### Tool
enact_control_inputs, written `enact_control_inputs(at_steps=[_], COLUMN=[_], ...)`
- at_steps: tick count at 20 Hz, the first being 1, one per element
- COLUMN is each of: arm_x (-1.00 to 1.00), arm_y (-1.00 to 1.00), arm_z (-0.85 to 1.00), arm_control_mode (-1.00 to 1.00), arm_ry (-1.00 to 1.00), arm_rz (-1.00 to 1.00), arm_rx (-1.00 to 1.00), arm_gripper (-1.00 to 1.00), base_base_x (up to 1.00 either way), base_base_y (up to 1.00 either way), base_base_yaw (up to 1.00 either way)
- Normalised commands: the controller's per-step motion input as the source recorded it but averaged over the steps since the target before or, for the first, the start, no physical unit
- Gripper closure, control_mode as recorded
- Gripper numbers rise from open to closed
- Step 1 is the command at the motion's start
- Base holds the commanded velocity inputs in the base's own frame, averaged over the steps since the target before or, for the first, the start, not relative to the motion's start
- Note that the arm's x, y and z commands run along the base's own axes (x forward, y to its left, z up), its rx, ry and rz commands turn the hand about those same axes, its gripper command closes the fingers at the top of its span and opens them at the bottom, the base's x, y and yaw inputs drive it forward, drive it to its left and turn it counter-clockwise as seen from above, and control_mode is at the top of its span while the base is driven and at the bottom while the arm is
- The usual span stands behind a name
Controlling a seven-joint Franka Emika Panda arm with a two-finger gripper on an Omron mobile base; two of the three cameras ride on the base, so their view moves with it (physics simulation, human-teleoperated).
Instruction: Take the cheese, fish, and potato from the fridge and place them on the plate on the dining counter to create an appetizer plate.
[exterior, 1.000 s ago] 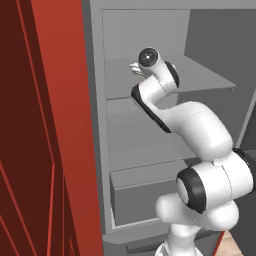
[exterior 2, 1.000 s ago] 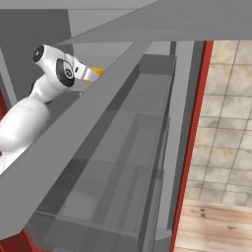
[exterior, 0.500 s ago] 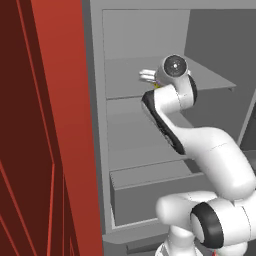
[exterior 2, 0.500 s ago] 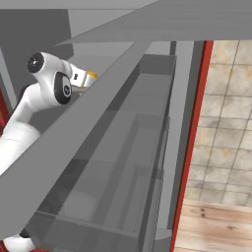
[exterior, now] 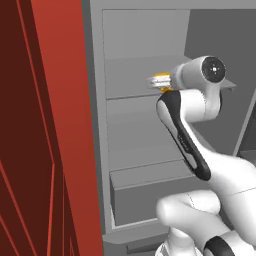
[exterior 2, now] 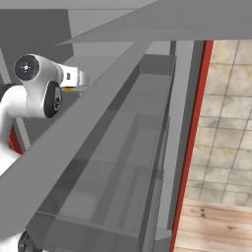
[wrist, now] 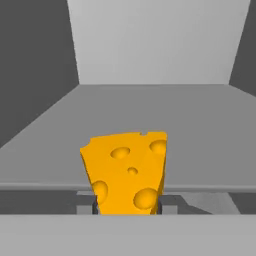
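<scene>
My gripper [wrist: 127, 205] is shut on the cheese [wrist: 127, 172], an orange-yellow wedge with holes that stands upright between the dark fingertips [wrist: 95, 204]. Beyond it lie a bare grey shelf and the back wall of the fridge [wrist: 150, 45]. From the left base view the gripper [exterior: 160, 81] holds the cheese [exterior: 162, 78] at the level of the upper fridge [exterior: 135, 125] shelf. From the right base view the gripper [exterior 2: 78, 78] points right, with a sliver of cheese [exterior 2: 69, 89] under it. The fish, potato, plate and dining counter are out of view.
Red panelling [exterior: 50, 125] flanks the fridge on the left. A grey lower drawer [exterior: 150, 192] sits under the shelves. The open fridge door with its grey bins [exterior 2: 142, 147] runs close on the arm's right. Past it are tiles [exterior 2: 226, 123] and wooden floor [exterior 2: 216, 231].
The arm has folded back, and the gripper has drawn the cheese outward along the upper shelf level, rightward in the left base view. The grip has stayed the same.
</scene>
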Motion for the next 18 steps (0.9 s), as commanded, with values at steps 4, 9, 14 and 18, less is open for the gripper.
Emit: enact_control_inputs(at_steps=[4,9,14,18], arm_x=[-1.00,-0.96,-0.85,-0.60], arm_y=[0.08,-0.03,-0.07,0.00], arm_z=[0.51,0.40,0.32,0.17], arm_control_mode=[-1.00,-1.00,-1.00,1.00], arm_ry=[0.00,0.00,0.00,0.00], arm_rz=[0.11,0.00,0.00,0.00], arm_rx=[-0.13,-0.05,0.00,0.00], arm_gripper=[1.00,1.00,1.00,1.00], base_base_x=[0.00,0.00,0.00,-0.19], base_base_y=[0.00,0.00,0.00,0.00], base_base_yaw=[0.00,0.00,0.00,0.00])
